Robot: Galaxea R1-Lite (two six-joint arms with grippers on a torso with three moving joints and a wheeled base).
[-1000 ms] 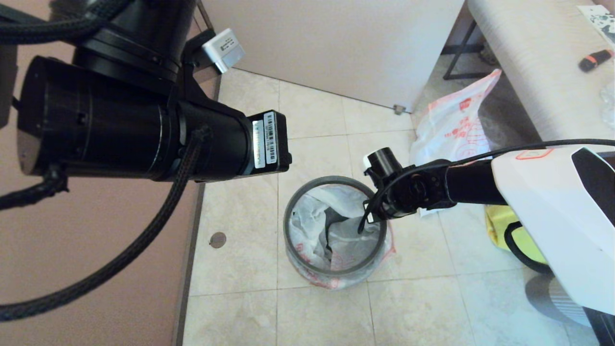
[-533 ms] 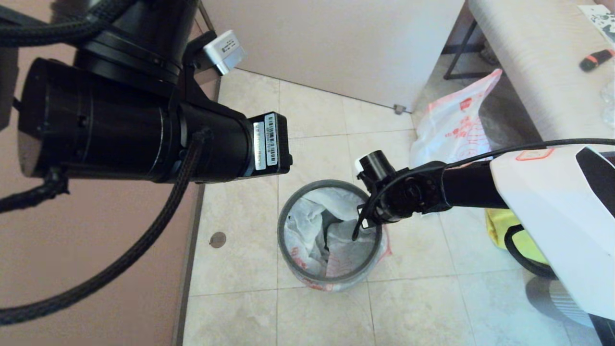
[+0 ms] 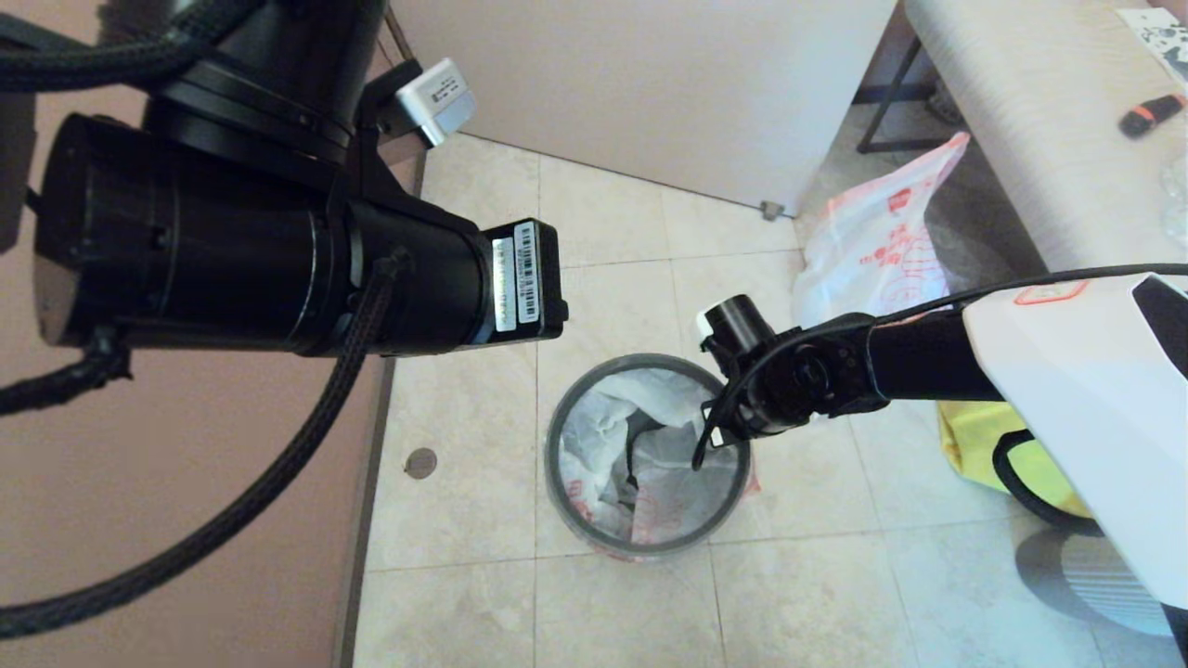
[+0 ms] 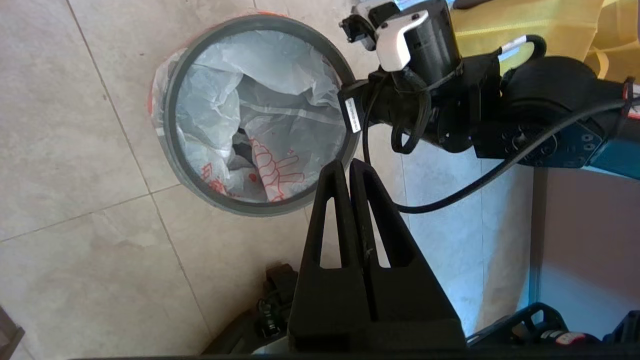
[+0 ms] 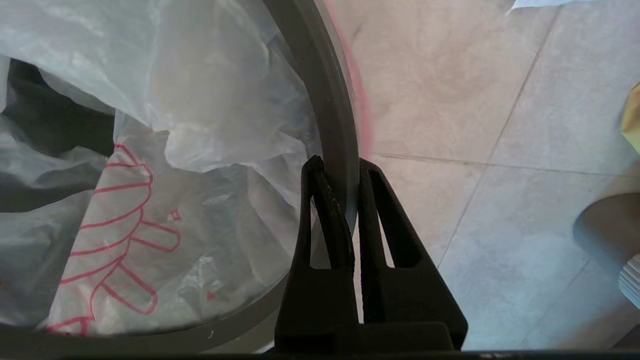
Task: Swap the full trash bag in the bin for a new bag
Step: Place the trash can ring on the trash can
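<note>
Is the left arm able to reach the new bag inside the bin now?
Probably yes. The left tool, shut and empty, hovers above the bin; the new bag lies open below. The right tool only pinches the hoop at one side.

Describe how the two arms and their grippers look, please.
Left arm: thick black cylinder, barcode labels, braided black cables. Right arm: slim black link, white shell with an orange outline mark, thin black cable. Left gripper and right gripper: black tapered fingers with slot cut-outs.

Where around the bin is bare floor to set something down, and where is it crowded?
Bare tile lies in front of the bin and between it and the wall. Its right side is crowded: the right end effector pinches the hoop, with the full trash bag and yellow bag beyond.
</note>
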